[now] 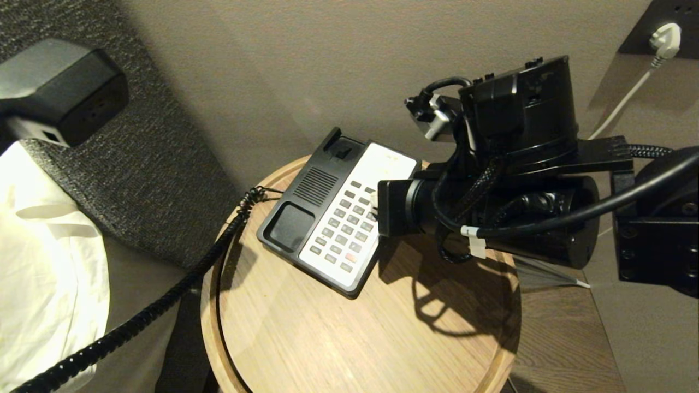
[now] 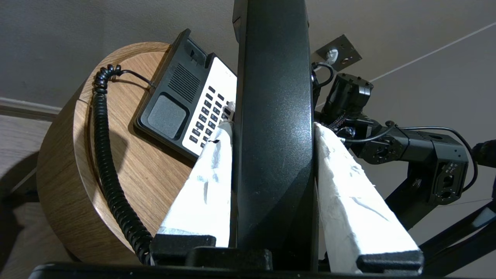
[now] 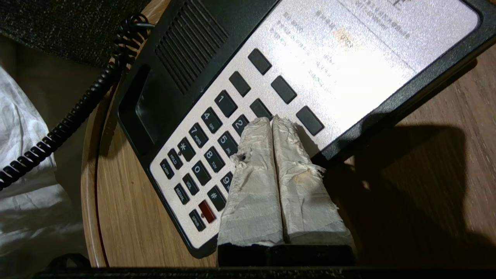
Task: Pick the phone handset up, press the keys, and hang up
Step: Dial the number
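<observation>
a: left gripper (image 2: 273,128) is clamped across the middle of the phone handset (image 2: 273,97), one taped pad on each flat side, holding it up off to the left of the round table (image 1: 306,338).

b: and the right gripper (image 3: 272,119)?

a: pads pressed together, tips down on the keypad of the phone base (image 1: 338,218), by the 2 and 3 keys.

b: how would the handset handle?

a: i'd guess stiff, light plastic, smooth enough to slip, so a mid-shaft grip suits it. the coiled cord (image 1: 164,303) runs from the table edge and will tug, so hanging up means lowering it squarely into the empty cradle.
</observation>
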Motion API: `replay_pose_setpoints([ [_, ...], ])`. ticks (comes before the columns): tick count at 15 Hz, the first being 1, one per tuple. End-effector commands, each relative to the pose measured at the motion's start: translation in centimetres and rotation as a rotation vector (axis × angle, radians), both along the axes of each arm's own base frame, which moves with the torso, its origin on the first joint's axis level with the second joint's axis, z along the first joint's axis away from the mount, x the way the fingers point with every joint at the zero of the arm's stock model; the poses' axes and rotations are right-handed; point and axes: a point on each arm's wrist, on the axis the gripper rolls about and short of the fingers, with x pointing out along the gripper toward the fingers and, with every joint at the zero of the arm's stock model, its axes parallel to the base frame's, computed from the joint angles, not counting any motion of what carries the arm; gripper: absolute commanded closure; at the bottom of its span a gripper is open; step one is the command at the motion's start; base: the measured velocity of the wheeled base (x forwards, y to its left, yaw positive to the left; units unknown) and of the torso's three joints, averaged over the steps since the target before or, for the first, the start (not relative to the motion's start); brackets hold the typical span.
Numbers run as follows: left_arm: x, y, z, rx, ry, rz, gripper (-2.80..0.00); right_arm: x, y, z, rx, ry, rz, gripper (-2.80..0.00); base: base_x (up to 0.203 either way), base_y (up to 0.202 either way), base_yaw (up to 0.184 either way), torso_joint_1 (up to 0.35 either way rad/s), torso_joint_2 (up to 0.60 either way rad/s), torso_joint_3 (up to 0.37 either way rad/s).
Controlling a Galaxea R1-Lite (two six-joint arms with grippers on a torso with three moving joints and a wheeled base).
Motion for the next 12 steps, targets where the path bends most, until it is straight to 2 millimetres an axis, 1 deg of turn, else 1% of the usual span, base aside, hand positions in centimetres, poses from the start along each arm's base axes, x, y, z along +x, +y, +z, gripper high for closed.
replay_pose_setpoints([
  [1, 0.0, 0.0, -0.1, -0.002, 0.003, -0.001, 0.00, -0.3, -0.3, 0.1, 0.003, 0.000, 0.000, 0.00, 0.000, 0.000, 0.000, 0.000, 0.00, 0.000],
  [4, 0.0, 0.0, -0.1, -0.002, 0.005, -0.001, 0.00, -0.3, -0.2, -0.2, -0.004, 0.005, 0.000, 0.00, 0.000, 0.000, 0.000, 0.000, 0.00, 0.000],
  [8, 0.0, 0.0, -0.1, -0.002, 0.005, -0.001, 0.00, -0.5, -0.6, -1.0, -0.026, 0.023, 0.002, 0.00, 0.000, 0.000, 0.000, 0.000, 0.00, 0.000],
  [12, 0.0, 0.0, -0.1, -0.002, 0.003, -0.001, 0.00, -0.5, -0.5, -1.2, -0.029, 0.026, 0.002, 0.00, 0.000, 0.000, 0.000, 0.000, 0.00, 0.000],
])
